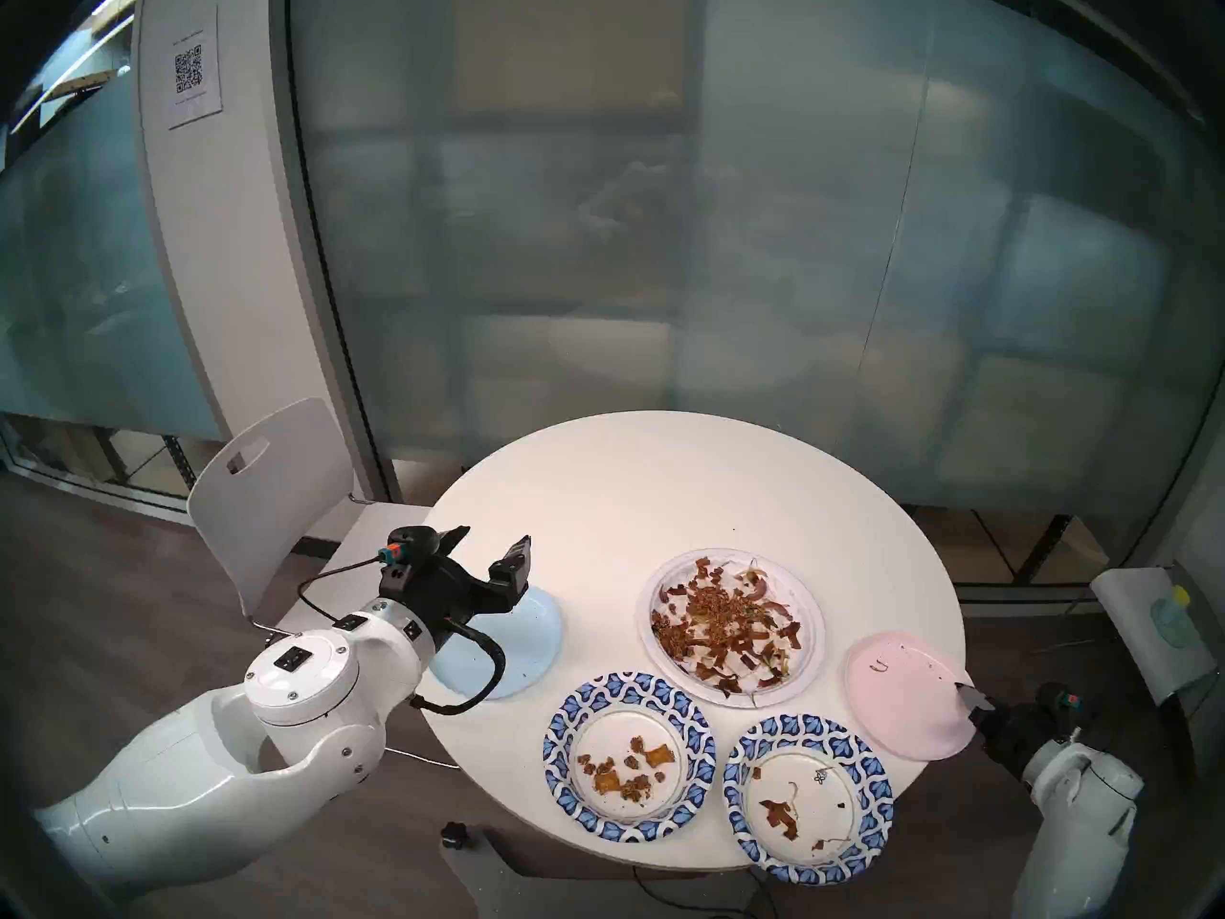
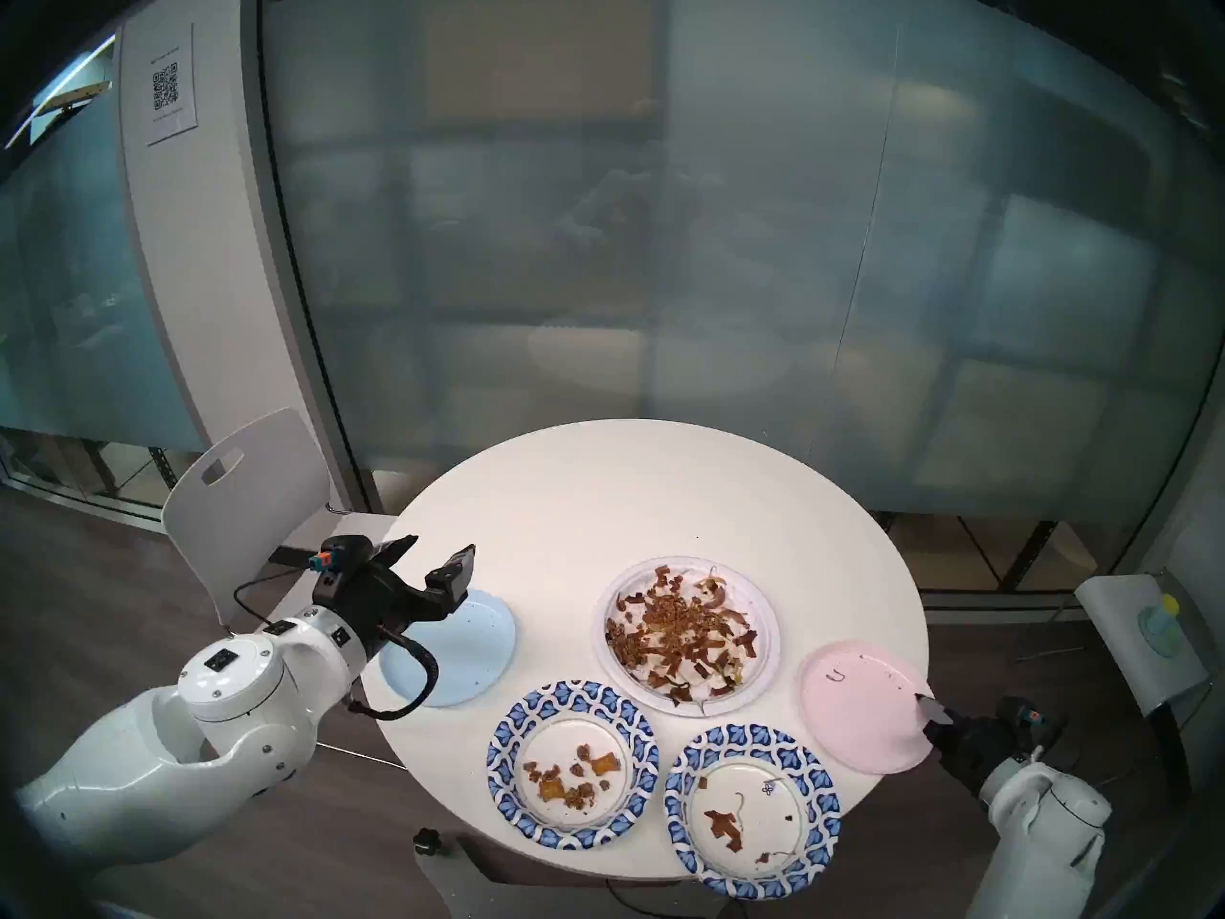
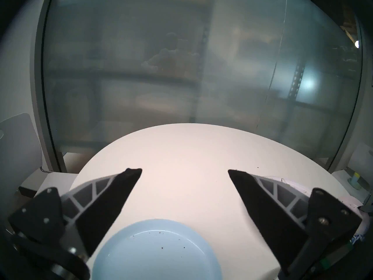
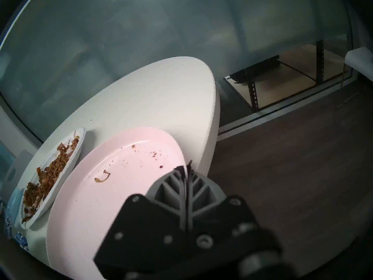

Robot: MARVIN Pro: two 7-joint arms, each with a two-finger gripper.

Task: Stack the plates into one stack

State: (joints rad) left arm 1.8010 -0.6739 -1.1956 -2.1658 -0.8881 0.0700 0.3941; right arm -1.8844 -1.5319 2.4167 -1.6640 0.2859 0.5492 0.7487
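**Five plates apart on the round worktop, pink one pinched at the rim**

Head views: the round white worktop [image 1: 663, 500] has its whole far half bare, backed by a frosted glass wall [image 1: 729, 234]; a white plastic chair [image 1: 265, 493] stands at its left edge. The large white paper plate with brown scraps [image 1: 732, 624] sits near the middle. Two smaller plates with blue-white patterned rims, the left patterned plate [image 1: 628, 756] and the right patterned plate [image 1: 807, 797], lie along the near edge, the right one overhanging it slightly. The plain light blue plate [image 1: 514, 639] lies at the left edge, the plain pink plate [image 1: 905, 692] overhangs the right edge. No plate rests on another. The left tool [image 1: 487, 549] hovers over the blue plate's far rim; the right tool [image 1: 969, 695] meets the pink plate's outer rim.

Left wrist view: the left tool [image 3: 184, 171] is spread wide and empty above bare worktop, the blue plate [image 3: 157, 251] below and nearer the wrist.

Right wrist view: the right tool [image 4: 186, 168] is clenched on the pink plate's [image 4: 113, 184] rim, beyond the worktop's edge, over dark wood floor [image 4: 292, 152].
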